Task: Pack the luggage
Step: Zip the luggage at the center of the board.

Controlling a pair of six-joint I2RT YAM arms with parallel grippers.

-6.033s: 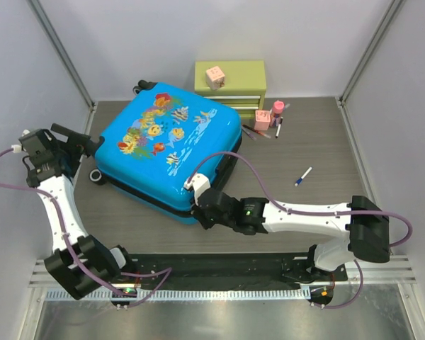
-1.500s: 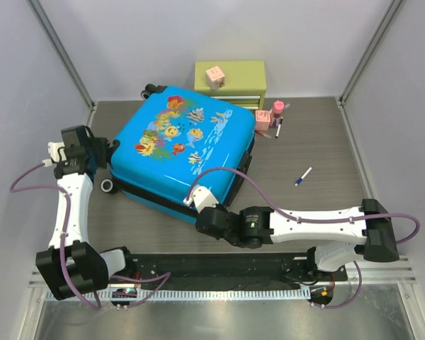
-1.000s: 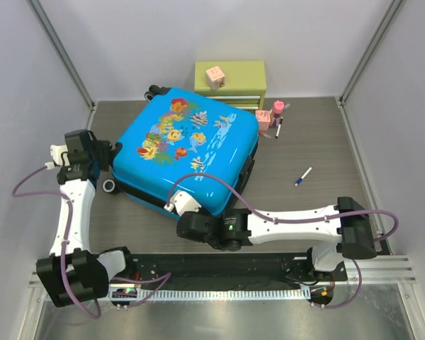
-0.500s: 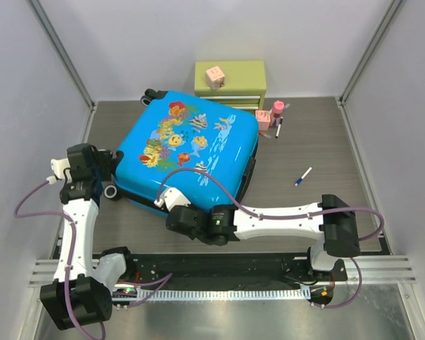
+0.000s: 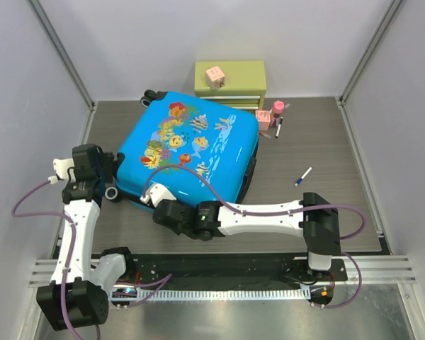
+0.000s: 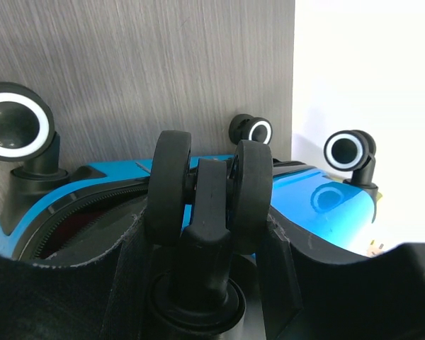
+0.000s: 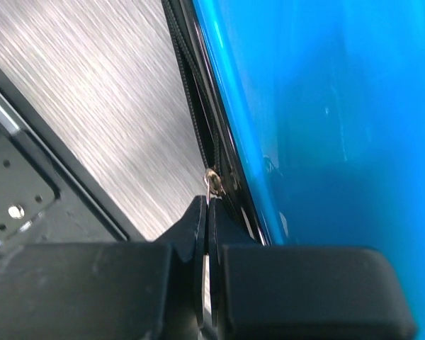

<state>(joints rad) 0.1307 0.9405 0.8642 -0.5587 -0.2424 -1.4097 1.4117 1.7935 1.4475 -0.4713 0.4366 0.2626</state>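
Works the luggage [image 5: 191, 142] zipper, right gripper [image 7: 207, 209] pinching the zipper pull [image 7: 212, 180], left gripper [image 6: 211, 244] clamping a wheel [image 6: 171, 185]; needs steady pulling round the corner.

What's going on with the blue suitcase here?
Both arms are on the fish-print suitcase, which lies flat on the table with its lid down. The left gripper is clamped on a twin caster wheel at the suitcase's left corner. The right gripper is shut on the zipper pull along the near edge, low against the shell.
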